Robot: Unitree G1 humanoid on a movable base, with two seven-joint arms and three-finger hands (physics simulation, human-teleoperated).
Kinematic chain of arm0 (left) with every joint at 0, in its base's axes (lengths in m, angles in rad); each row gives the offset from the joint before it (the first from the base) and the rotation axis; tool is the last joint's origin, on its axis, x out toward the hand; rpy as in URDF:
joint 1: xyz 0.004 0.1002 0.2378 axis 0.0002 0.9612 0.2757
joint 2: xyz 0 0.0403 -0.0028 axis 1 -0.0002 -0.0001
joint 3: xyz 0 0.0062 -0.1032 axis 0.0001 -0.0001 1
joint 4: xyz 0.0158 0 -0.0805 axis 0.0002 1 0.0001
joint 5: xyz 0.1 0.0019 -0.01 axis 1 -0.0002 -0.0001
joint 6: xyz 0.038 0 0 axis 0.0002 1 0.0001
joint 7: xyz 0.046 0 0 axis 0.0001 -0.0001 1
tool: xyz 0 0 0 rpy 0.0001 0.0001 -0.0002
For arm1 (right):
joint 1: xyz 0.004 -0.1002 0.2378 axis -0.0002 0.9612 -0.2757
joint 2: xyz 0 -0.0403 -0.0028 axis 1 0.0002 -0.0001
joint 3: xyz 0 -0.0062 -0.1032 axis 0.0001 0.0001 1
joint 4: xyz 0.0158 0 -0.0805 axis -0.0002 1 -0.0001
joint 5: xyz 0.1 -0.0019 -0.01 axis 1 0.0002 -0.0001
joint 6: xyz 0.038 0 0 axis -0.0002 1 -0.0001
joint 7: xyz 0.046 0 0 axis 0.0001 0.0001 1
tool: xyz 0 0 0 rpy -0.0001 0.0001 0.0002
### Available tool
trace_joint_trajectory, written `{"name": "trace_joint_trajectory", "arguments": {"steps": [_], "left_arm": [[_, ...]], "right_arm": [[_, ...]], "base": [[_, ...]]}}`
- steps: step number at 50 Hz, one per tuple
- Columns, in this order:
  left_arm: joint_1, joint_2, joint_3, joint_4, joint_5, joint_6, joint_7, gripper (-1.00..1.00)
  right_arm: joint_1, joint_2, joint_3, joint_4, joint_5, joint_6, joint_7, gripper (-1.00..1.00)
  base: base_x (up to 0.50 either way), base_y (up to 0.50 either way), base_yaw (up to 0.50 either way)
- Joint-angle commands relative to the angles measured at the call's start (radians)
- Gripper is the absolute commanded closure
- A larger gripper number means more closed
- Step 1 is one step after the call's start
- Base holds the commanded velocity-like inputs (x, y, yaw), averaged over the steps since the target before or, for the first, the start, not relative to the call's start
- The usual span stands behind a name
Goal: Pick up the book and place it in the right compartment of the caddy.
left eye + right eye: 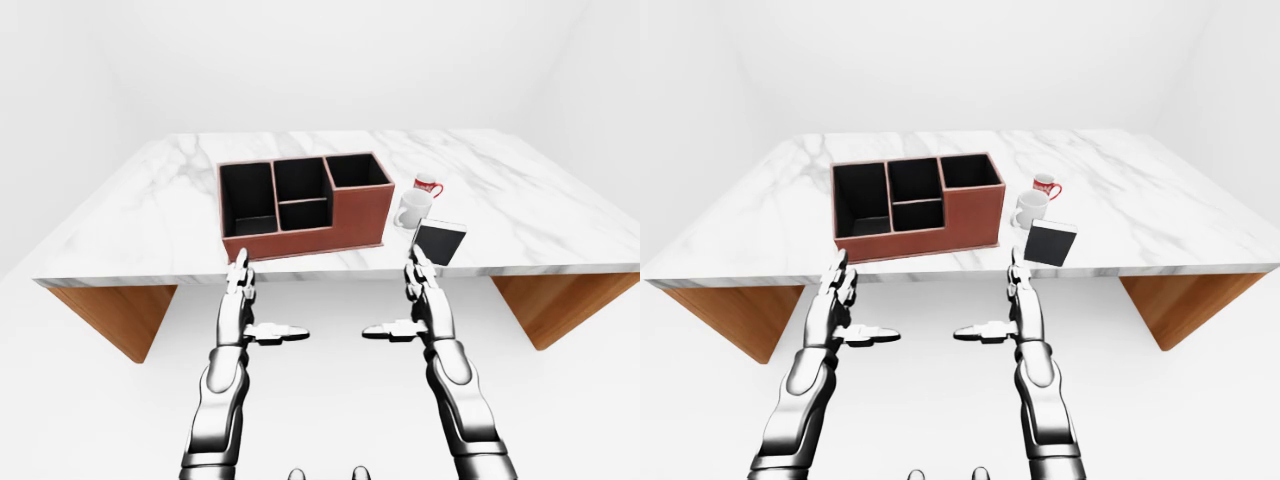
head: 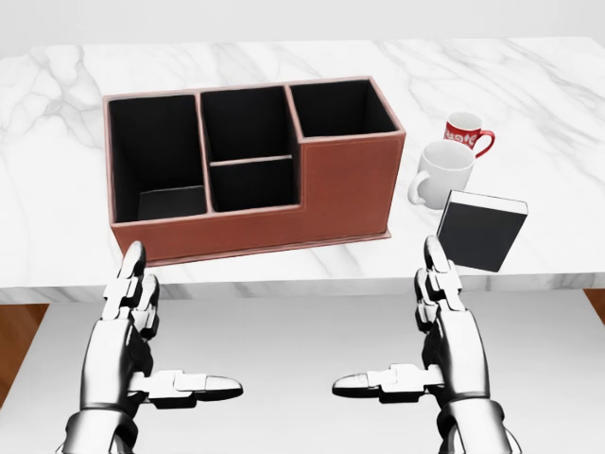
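The black book (image 2: pixel 480 230) stands up near the edge of the marble bench (image 2: pixel 57 236), just beside the white mug (image 2: pixel 440 172). A red mug (image 2: pixel 467 132) sits close behind that one. The brown caddy (image 2: pixel 345 184) is to the left of the book in the head view, and its right box looks empty.

Both hands are open and hold nothing. The right hand (image 2: pixel 444 326) is low, just short of the book. The left hand (image 2: pixel 132 322) waits below the caddy.

I think the picking up has not started yet. Next the right hand should reach up and close round the book without bumping the white mug.
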State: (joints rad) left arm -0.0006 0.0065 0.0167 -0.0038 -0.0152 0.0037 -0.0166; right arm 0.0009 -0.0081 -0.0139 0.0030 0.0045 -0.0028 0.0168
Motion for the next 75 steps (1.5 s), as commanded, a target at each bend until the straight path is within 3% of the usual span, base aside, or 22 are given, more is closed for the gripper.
{"name": "trace_joint_trajectory", "arguments": {"steps": [1, 5, 7, 9, 11, 13, 14, 15, 19, 24, 31, 45, 75], "left_arm": [[-0.003, 0.014, 0.031, -0.006, -0.036, 0.005, -0.033, -1.0], [-0.005, 0.016, 0.029, 0.003, -0.027, 0.001, -0.032, -1.0], [-0.013, 0.021, 0.034, 0.027, -0.015, -0.013, -0.028, -1.0], [-0.014, 0.027, 0.044, 0.006, -0.02, 0.006, -0.033, -1.0], [-0.016, 0.033, 0.06, -0.023, -0.031, 0.023, -0.036, -1.0], [-0.011, 0.044, 0.08, -0.094, -0.042, 0.065, -0.039, -1.0], [-0.011, 0.049, 0.093, -0.12, -0.043, 0.072, -0.037, -1.0], [-0.007, 0.059, 0.116, -0.182, -0.048, 0.084, -0.034, -1.0], [0.0, 0.061, 0.162, -0.279, -0.079, 0.084, -0.029, -1.0], [-0.033, 0.102, 0.291, -0.308, -0.127, 0.084, 0.04, -1.0], [-0.04, 0.137, 0.415, -0.41, -0.29, 0.084, 0.121, -1.0], [-0.024, 0.144, 0.453, -0.429, -0.314, 0.084, 0.202, -1.0], [-0.026, 0.152, 0.464, -0.444, -0.357, 0.084, 0.218, -1.0]], "right_arm": [[-0.005, -0.012, -0.019, 0.023, -0.001, -0.015, 0.028, -1.0], [-0.006, -0.015, -0.024, 0.022, 0.003, -0.014, 0.032, -1.0], [-0.017, -0.024, -0.036, 0.05, -0.025, -0.032, 0.007, -1.0], [-0.02, -0.03, -0.055, 0.043, -0.032, -0.032, -0.014, -1.0], [-0.017, -0.036, -0.078, -0.011, -0.012, 0.001, -0.019, -1.0], [-0.006, -0.047, -0.115, -0.125, 0.015, 0.075, -0.03, -1.0], [0.003, -0.052, -0.13, -0.192, 0.027, 0.09, -0.026, -1.0], [0.008, -0.067, -0.163, -0.287, -0.002, 0.09, -0.062, -1.0], [0.018, -0.071, -0.224, -0.417, 0.022, 0.09, -0.046, -1.0], [0.013, -0.102, -0.439, -0.66, 0.198, 0.09, -0.041, -1.0], [0.013, -0.125, -0.507, -0.693, 0.241, 0.09, -0.051, -1.0], [0.02, -0.125, -0.531, -0.736, 0.274, 0.09, -0.048, -1.0], [0.017, -0.133, -0.541, -0.741, 0.267, 0.09, -0.025, -1.0]], "base": [[0.0, 0.0, 0.0], [0.0, 0.0, 0.0], [0.0, 0.0, 0.0], [0.0, 0.0, 0.0], [0.0, 0.0, 0.0], [0.0, 0.0, 0.0], [0.0, 0.0, 0.0], [0.0, 0.0, 0.0], [0.0, 0.0, 0.0], [0.0, 0.0, 0.0], [0.0, 0.0, 0.0], [0.0, 0.0, 0.0], [0.15, 0.0, 0.0]]}}
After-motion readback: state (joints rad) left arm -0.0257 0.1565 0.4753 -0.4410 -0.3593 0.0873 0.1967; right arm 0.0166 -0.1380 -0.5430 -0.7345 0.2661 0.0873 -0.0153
